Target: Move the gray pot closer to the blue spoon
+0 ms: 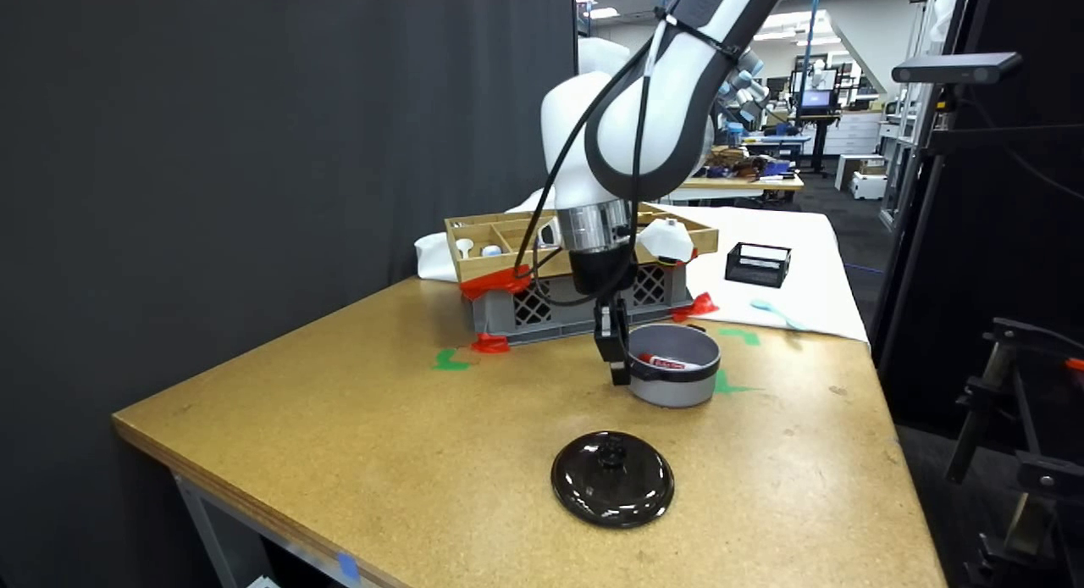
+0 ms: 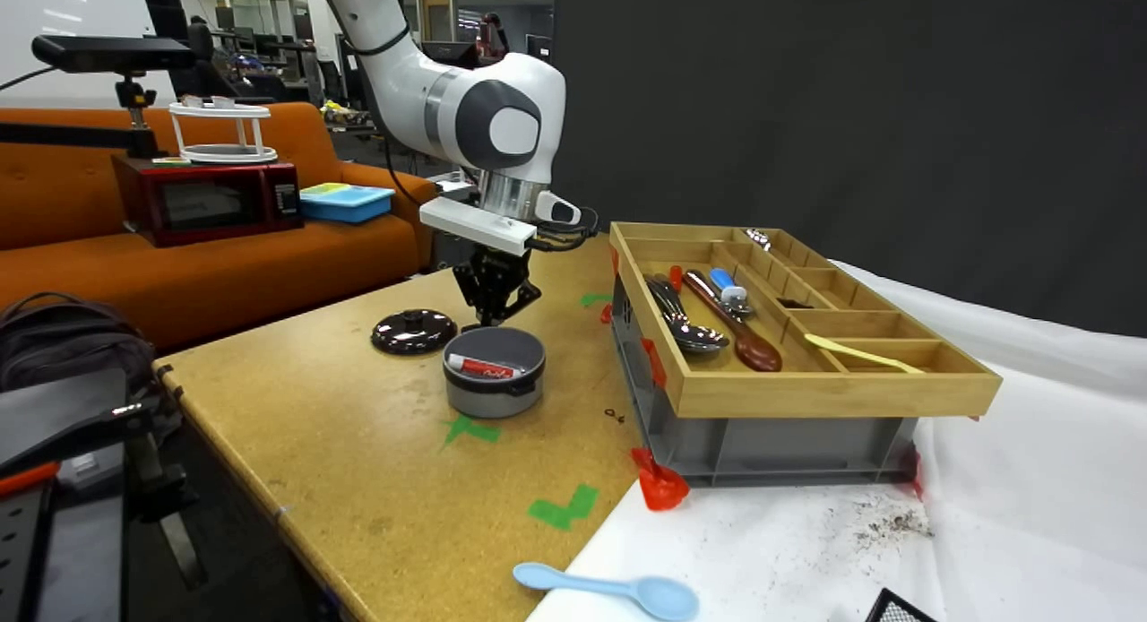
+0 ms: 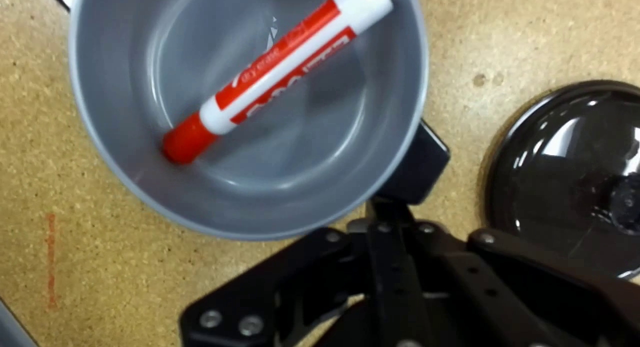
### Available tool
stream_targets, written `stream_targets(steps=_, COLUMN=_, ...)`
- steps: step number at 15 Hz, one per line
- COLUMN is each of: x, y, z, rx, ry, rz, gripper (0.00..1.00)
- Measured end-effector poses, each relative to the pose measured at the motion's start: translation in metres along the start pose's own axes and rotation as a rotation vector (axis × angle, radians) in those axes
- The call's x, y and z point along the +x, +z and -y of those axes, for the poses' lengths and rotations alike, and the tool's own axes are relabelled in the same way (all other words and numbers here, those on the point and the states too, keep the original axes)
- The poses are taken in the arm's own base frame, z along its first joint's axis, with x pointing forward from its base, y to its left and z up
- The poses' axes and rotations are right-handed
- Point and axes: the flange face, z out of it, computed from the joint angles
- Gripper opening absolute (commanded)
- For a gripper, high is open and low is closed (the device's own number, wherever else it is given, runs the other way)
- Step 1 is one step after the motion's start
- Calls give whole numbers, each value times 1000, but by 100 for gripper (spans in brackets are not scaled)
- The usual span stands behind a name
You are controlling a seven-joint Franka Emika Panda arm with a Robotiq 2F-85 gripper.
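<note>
One dark curtain (image 1: 288, 164) borders the tan tabletop (image 1: 423, 452), tool (image 3: 389, 210) pressed together beside the gray pot (image 1: 671, 391).

The gray pot (image 2: 484, 401), round, low and fitted with 2 dark handles, is set upright and uncovered on the bench (image 2: 358, 443); 1 red-and-white marker (image 2: 486, 368) is held inside. Well apart, the light blue spoon (image 2: 605, 587) is laid flat, its bowl on the white sheet (image 2: 771, 550), its handle tip beyond it.
</note>
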Motion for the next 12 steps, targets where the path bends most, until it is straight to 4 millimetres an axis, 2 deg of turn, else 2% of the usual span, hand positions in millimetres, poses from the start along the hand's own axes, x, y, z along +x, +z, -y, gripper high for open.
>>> stream_targets(steps=3, x=-23, y=12, z=-11, rx=7, ry=27, rz=21, gripper=0)
stream_targets(steps=6, x=-49, y=16, z=-18, rx=10, ry=57, rz=18, gripper=0)
stream_targets(steps=12, x=-102, y=12, z=-12, rx=-1, ry=104, rz=-15, gripper=0)
